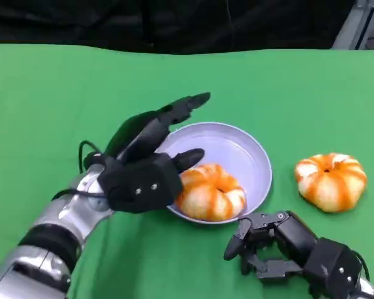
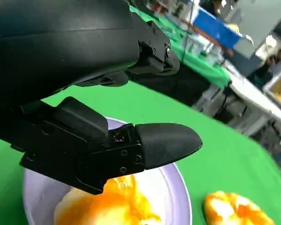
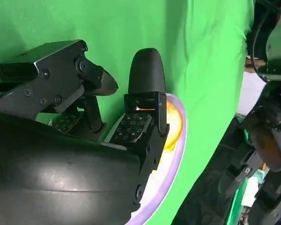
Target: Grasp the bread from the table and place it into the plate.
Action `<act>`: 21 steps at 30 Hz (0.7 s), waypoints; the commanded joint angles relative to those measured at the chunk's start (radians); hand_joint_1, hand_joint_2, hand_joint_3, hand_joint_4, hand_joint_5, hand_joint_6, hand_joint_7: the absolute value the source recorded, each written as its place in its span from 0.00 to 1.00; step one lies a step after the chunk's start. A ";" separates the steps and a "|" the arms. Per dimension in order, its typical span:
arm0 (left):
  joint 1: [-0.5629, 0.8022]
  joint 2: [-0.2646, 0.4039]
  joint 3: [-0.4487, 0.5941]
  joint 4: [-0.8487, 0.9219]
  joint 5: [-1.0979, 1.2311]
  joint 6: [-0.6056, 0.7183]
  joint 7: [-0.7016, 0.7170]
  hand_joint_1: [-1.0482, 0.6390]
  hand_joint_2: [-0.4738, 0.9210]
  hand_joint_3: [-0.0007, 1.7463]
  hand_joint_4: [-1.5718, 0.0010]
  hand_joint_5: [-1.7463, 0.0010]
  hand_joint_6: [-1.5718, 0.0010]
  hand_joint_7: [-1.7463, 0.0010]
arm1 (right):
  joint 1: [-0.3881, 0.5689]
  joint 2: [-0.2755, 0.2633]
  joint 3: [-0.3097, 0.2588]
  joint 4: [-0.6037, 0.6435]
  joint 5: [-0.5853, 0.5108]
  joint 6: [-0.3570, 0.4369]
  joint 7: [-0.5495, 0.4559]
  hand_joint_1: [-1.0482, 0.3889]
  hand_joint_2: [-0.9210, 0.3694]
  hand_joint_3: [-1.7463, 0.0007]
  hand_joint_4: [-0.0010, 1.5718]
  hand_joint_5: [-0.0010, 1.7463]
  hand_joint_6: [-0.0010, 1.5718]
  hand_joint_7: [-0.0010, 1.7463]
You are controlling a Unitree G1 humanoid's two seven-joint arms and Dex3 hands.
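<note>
Bread (image 1: 210, 192) sits inside the plate (image 1: 249, 149), on its near side, leaning toward the near rim. Landmark for these notes: the plate.

My left hand (image 1: 143, 174) hangs over the plate's left edge, fingers (image 1: 181, 109) spread out above the rim, gripping nothing. One finger lies just beside the bread's left flank; I cannot tell whether it touches. The bread lies directly right of this hand's palm. It is round and lobed, with no long axis to speak of, so approach angle matters little.

My right hand (image 1: 280, 246) rests on the green table (image 1: 50, 93) just in front of the plate's near right rim, fingers curled inward around nothing. It is close to the plate too, but my left hand is nearer the bread.

A 2nd bread (image 1: 330, 180) lies on the table to the right of the plate, apart from it, and closer to my right hand. I judge that 1 loaf is placed and this one would be next.

Left wrist view shows both loaves under my fingers, and a busy room beyond the table. Right wrist view shows the plate's rim and bread past my curled fingers.
</note>
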 commanded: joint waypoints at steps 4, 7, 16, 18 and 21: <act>0.077 0.016 0.067 -0.065 -0.073 -0.072 0.006 0.08 1.00 0.42 0.71 0.98 0.80 0.99 | 0.013 -0.019 0.000 -0.004 -0.001 0.008 -0.010 0.87 0.20 0.49 0.64 0.70 0.65 0.51; 0.080 0.015 0.073 -0.070 -0.072 -0.071 0.001 0.08 1.00 0.42 0.71 0.98 0.80 0.99 | 0.013 -0.019 0.000 -0.005 -0.001 0.008 -0.010 0.87 0.20 0.49 0.64 0.70 0.65 0.51; 0.186 0.022 0.167 -0.114 -0.184 -0.177 -0.013 0.13 1.00 0.41 0.68 0.98 0.81 1.00 | 0.008 -0.017 0.005 -0.002 -0.009 -0.009 -0.029 0.87 0.21 0.49 0.64 0.70 0.65 0.50; 0.237 0.028 0.206 -0.138 -0.246 -0.212 -0.033 0.13 1.00 0.40 0.68 0.98 0.81 1.00 | 0.008 -0.016 0.006 -0.001 -0.009 -0.012 -0.031 0.87 0.22 0.49 0.64 0.70 0.65 0.50; 0.284 0.023 0.244 -0.167 -0.319 -0.242 -0.081 0.14 1.00 0.40 0.68 0.98 0.80 1.00 | 0.009 -0.016 0.005 0.001 -0.008 -0.015 -0.034 0.87 0.22 0.48 0.64 0.69 0.65 0.50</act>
